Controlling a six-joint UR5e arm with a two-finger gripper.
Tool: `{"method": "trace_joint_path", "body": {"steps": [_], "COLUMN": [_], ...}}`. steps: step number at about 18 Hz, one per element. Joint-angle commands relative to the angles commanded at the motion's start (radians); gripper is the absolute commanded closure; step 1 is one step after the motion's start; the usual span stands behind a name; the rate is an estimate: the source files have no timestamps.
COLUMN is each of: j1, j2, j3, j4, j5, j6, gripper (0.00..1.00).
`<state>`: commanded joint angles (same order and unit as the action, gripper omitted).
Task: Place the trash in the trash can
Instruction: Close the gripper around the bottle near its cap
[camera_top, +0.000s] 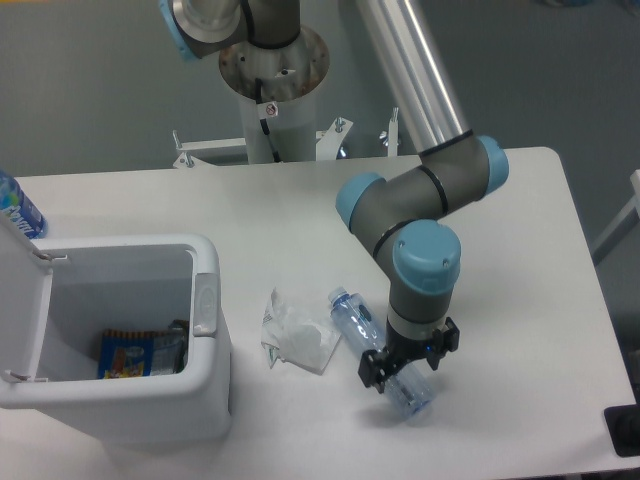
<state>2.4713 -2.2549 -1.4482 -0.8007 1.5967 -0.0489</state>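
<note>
Camera view, fixed, looking down on a white table (300, 210).

Item 1: gripper (408, 362), black, two-finger, pointing down from a grey wrist with light-blue joint caps. It sits directly over the lower half of the clear plastic bottle (378, 348), its fingers straddling the bottle body on either side. The jaws look set apart about twice as wide as the bottle; the pads do not press the plastic.

Item 2: clear plastic bottle, bluish tint, lying on its side on the table. It runs diagonally, with the capped neck up and to the left of the gripper and the base just below and right of it. The middle portion is hidden under the gripper.

Item 3: crumpled white paper napkin (297, 334), lying flat on the table, to the left of the gripper, just beside the bottle's neck end. Whether napkin and bottle touch is unclear.

Item 4: trash can (205, 400), white, boxy, rounded corners, well to the left of the gripper at the table's near-left area. Its hinged lid (20, 300) stands open on the far left side; a grey latch tab (205, 305) sits on the rim facing the napkin.

Item 5: blue-and-orange snack wrapper (128, 353), lying inside the trash can at the bottom.

Item 6: bottle with a blue label (15, 207), partly cut off by the left edge, behind the open lid, far left of the gripper.

Item 7: robot base column (275, 85), mounted beyond the table's far edge, up and left of the gripper.
</note>
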Motion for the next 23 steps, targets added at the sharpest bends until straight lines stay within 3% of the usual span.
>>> {"method": "trace_joint_path", "body": {"steps": [8,15,23], "j1": [-0.006,-0.015,-0.015], "j2": [-0.009,-0.006,-0.002], "j3": [-0.005,-0.012,-0.012], "j4": [0.002,0.0,0.0], "j5": [0.003,0.002,0.002], "j6": [-0.008,0.004,0.029], "gripper": [0.0,0.34,0.42]}}
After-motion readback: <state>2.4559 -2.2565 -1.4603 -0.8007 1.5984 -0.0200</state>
